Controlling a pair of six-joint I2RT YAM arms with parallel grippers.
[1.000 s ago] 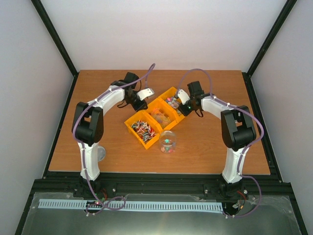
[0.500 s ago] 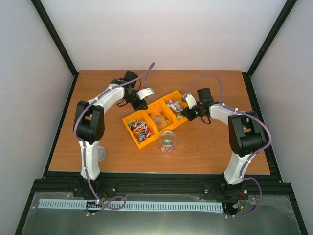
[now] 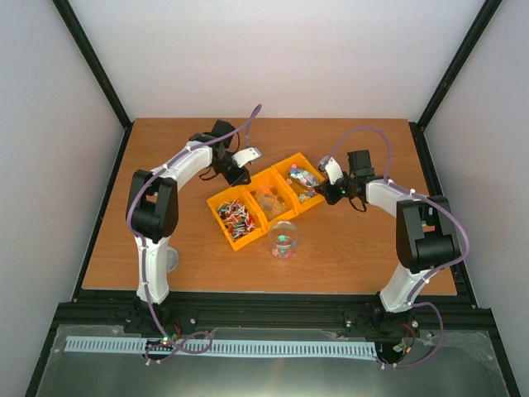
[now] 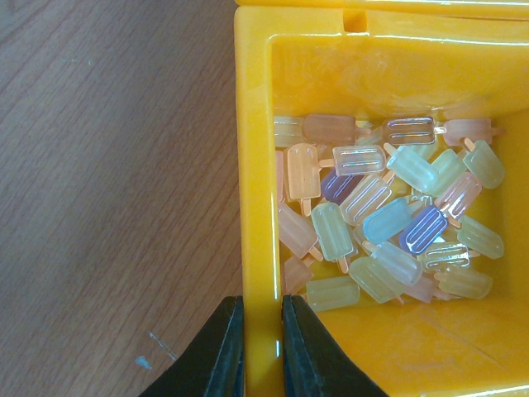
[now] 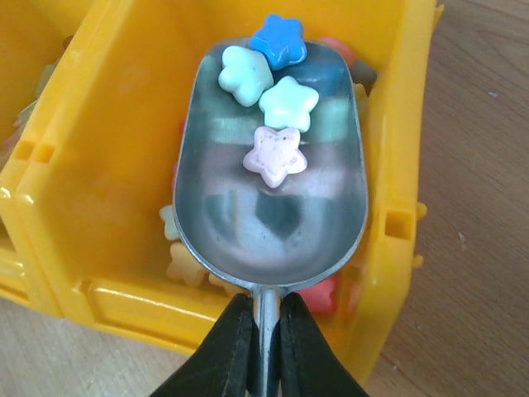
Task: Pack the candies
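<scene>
Wooden table [image 3: 347, 248]: 3 yellow bins [image 3: 250, 201], clear jar [image 3: 283, 240], possibly lid [image 3: 171, 260].

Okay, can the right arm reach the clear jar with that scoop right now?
Probably yes: the right gripper holds the scoop over the end bin, and only bare table lies toward the jar.
</scene>
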